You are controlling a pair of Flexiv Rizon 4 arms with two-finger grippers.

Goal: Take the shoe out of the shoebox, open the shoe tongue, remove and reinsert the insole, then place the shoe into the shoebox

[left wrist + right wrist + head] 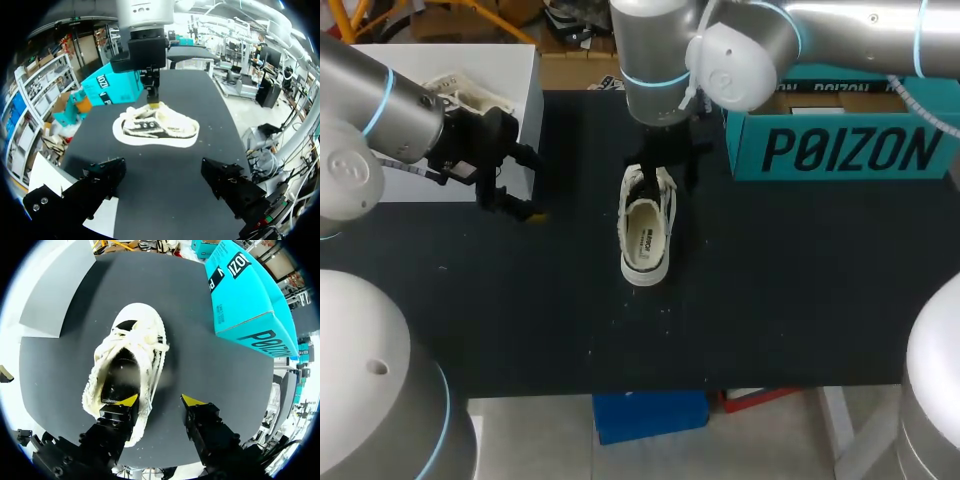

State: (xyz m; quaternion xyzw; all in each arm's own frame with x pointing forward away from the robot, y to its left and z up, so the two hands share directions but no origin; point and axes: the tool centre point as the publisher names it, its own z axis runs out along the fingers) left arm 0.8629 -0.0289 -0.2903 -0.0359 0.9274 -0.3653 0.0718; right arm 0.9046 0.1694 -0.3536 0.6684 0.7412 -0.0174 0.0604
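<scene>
Black table (770,290) is being shared by the teal shoebox (850,150), far right, and the white shoe (645,240), middle. It is being judged light and soft, best gripped at its heel rim. The right gripper (160,401), above the shoe, is half open and the left gripper (525,182) is being held fully open, both empty.

Bright, even light falls from overhead onto the matte black tabletop (800,300), which stays dull and dark. In the right wrist view, the cream low-top sneaker with a light insole (647,225) throws only a soft, faint shadow beside it. The open white box (515,70) is nearly washed out. The right arm's silver shell (840,25) carries soft highlights. In the wrist views, the straight edges of the turquoise cardboard shoebox (245,295) bow.
</scene>
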